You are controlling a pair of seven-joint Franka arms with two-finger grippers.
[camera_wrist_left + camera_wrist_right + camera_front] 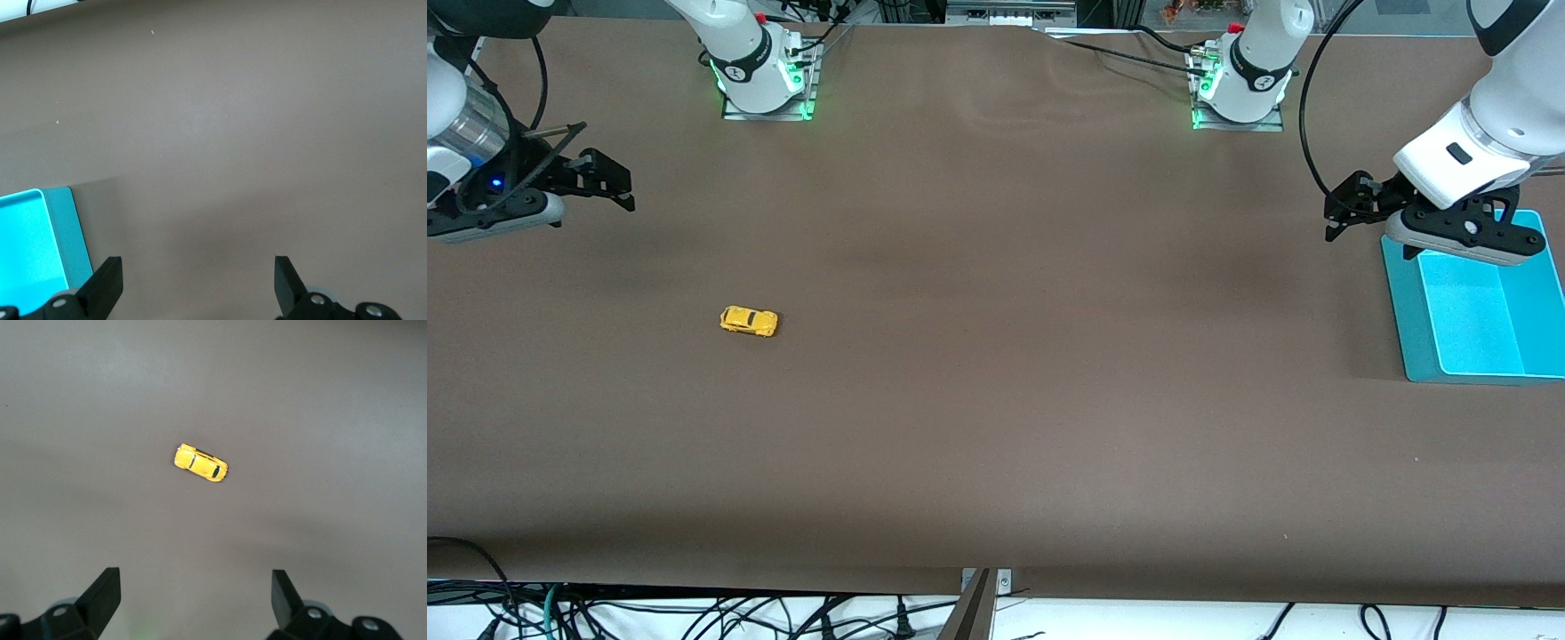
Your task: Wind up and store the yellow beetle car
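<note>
The yellow beetle car [749,321] stands alone on the brown table, toward the right arm's end. It also shows in the right wrist view [201,464]. My right gripper [609,182] is open and empty, up in the air over the table at the right arm's end, apart from the car; it shows wide open in its own wrist view [193,593]. My left gripper [1347,206] is open and empty, up in the air beside the teal tray [1412,311] at the left arm's end, and shows in its own wrist view [198,283].
The teal tray's corner shows in the left wrist view [67,227]. The arms' bases [760,76] stand along the table's edge farthest from the front camera. Cables hang below the table's near edge [694,613].
</note>
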